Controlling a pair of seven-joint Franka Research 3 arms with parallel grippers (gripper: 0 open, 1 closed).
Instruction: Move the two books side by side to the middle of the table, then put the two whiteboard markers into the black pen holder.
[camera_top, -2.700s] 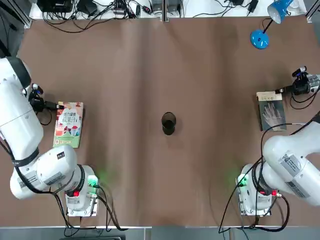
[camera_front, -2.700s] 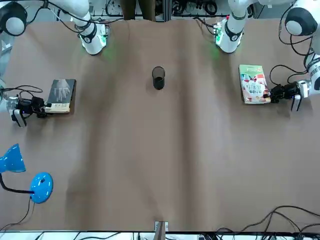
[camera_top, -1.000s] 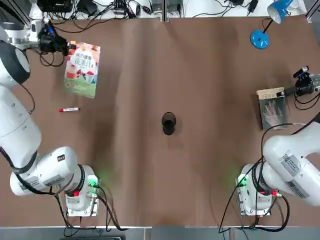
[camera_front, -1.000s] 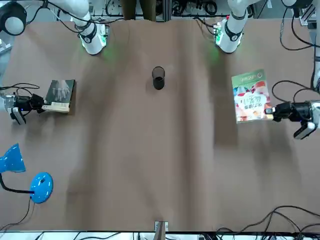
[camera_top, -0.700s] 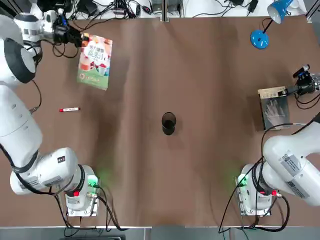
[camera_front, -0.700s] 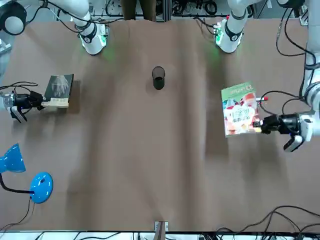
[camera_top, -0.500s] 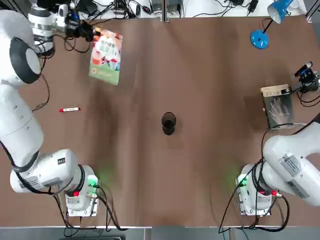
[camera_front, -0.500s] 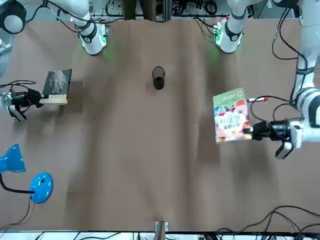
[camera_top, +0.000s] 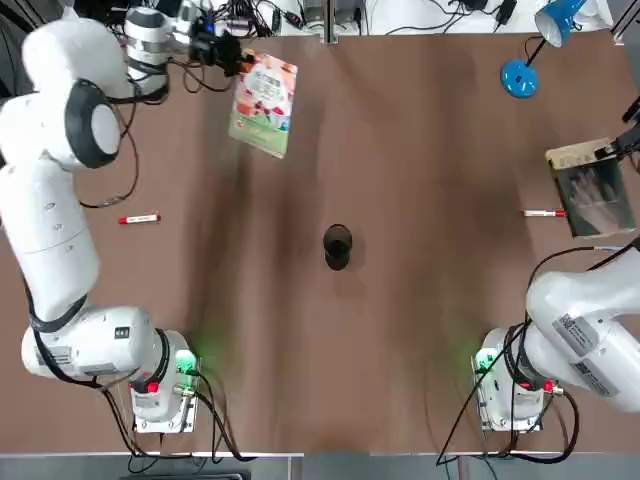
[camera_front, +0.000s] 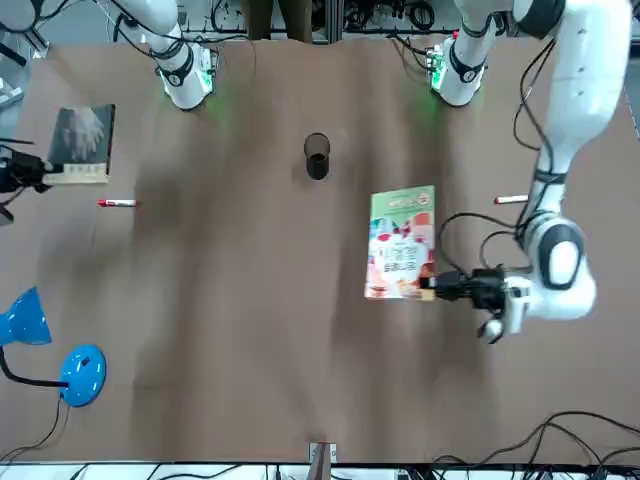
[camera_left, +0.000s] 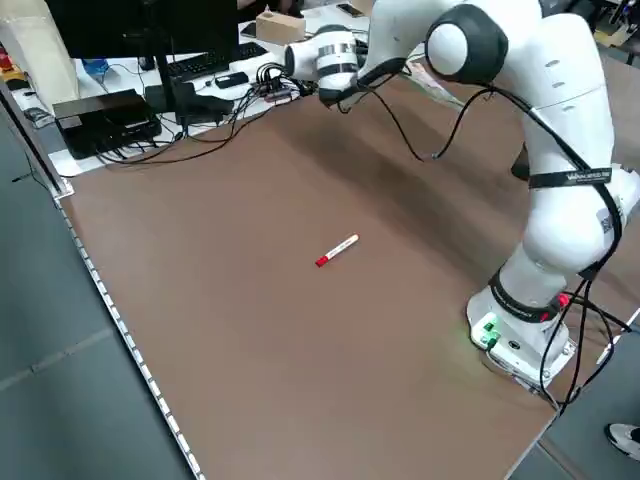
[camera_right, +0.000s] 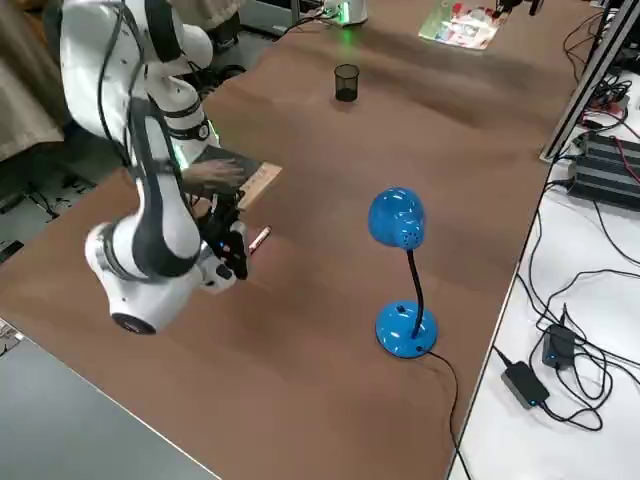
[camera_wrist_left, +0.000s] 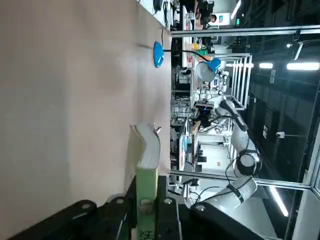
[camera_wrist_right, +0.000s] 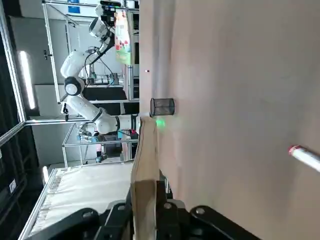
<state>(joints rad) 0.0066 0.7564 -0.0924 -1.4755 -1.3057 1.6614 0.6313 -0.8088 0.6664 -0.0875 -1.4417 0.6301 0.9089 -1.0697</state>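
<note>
My left gripper (camera_top: 234, 59) is shut on one edge of the colourful book (camera_top: 263, 92), held above the table's (camera_top: 420, 330) far left part; in the front view the colourful book (camera_front: 402, 243) hangs off that gripper (camera_front: 432, 284). My right gripper (camera_front: 22, 172) is shut on the dark book (camera_top: 592, 185), lifted at the right edge. One red-capped marker (camera_top: 139, 218) lies at the left, the other marker (camera_top: 543, 212) at the right beside the dark book. The black pen holder (camera_top: 337, 246) stands upright mid-table with nothing showing in it.
A blue desk lamp (camera_top: 522, 72) stands at the far right corner, its head over the table edge. Cables and electronics (camera_top: 190, 15) line the far edge. Both arm bases (camera_top: 160, 385) sit at the near edge.
The left gripper carried the colourful book far and rightward, uncovering the left marker. The right gripper lifted the dark book outward and away, uncovering the right marker.
</note>
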